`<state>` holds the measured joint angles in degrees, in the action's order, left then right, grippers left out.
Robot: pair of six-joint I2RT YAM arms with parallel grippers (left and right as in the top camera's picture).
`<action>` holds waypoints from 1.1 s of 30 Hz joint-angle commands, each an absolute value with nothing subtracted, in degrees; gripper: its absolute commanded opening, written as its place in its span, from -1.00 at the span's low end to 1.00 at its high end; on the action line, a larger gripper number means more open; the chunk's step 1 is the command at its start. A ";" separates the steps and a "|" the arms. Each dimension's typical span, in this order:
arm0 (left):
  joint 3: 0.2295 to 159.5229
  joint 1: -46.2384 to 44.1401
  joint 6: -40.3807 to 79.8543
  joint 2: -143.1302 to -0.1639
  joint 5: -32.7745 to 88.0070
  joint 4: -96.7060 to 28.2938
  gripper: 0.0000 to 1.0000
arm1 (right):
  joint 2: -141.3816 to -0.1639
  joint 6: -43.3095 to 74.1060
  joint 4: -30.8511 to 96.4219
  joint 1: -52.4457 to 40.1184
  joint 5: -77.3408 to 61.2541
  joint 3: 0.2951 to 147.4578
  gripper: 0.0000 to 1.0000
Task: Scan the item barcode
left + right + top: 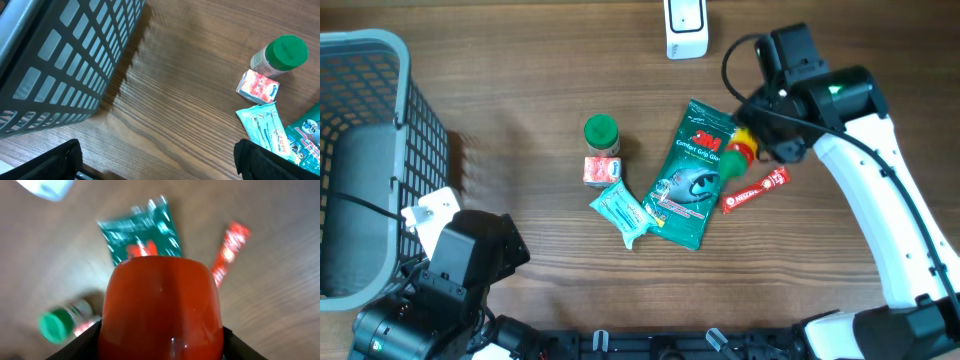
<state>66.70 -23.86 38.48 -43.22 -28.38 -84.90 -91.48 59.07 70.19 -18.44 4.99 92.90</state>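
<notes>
A grey lattice basket [380, 40] stands at the left of the wood-grain table [520, 90], and beside it the left gripper [157, 157] hovers high, jaws wide apart. Rightward sit a green-lidded jar [601, 133], a crinkled teal packet [623, 212] and a glossy green pouch [688, 175]. At the pouch's top corner the right gripper [752, 140], reaching in from the right, is clamped on a smooth, rounded red bottle [160, 310].

Bright, even light. The basket [75, 65] drops a soft shadow on the counter [190, 100]. The right wrist view is blurry.
</notes>
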 commanded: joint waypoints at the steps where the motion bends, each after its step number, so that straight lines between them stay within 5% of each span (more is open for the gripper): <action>1: 66.63 -23.51 39.31 -42.96 -28.12 -84.93 1.00 | -94.32 60.60 65.14 -18.44 9.21 92.86 -0.30; 33: 66.65 -23.51 39.31 -42.96 -28.12 -84.93 1.00 | -137.71 48.18 8.14 -17.63 16.71 121.58 -0.34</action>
<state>66.70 -23.88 38.48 -43.22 -28.38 -84.90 -136.18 49.10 10.46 -16.82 15.27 118.98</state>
